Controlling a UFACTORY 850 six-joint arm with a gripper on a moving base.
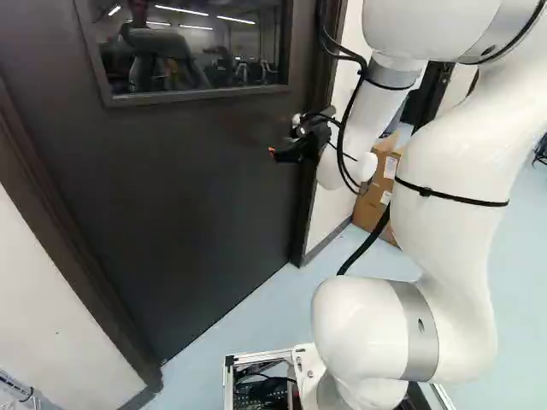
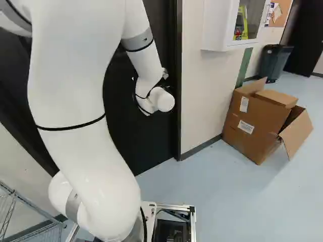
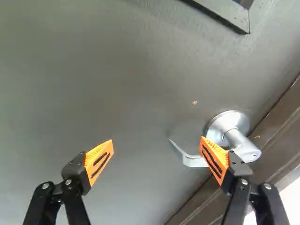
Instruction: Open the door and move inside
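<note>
The door (image 1: 188,188) is filling much of the left base view, standing dark, flat and closed in its frame (image 1: 68,243). High in it, a framed window (image 1: 192,51) is showing ceiling lights and dark shapes. Near the door's edge, a silvery handle (image 3: 230,129) is jutting from a round plate, its lever curving back over the door's face.

The pale blue floor (image 2: 217,196) is running along the foot of the door and out past the wall (image 2: 204,96) beside the frame. Against that wall, cardboard boxes (image 2: 257,118) are sitting with flaps spread, well apart from the door, and a white cabinet (image 2: 222,30) is hanging above.

The white arm (image 1: 449,205) is rising from its base joint, bending overhead and reaching ahead to the door's handle side. At its end, the gripper (image 1: 278,153) is pointing at the door, its two fingers standing wide apart and holding nothing. One orange pad (image 3: 214,160) is overlapping the lever in the wrist view; whether they are touching, I cannot tell. The lever's curved tip is showing between the fingers.
</note>
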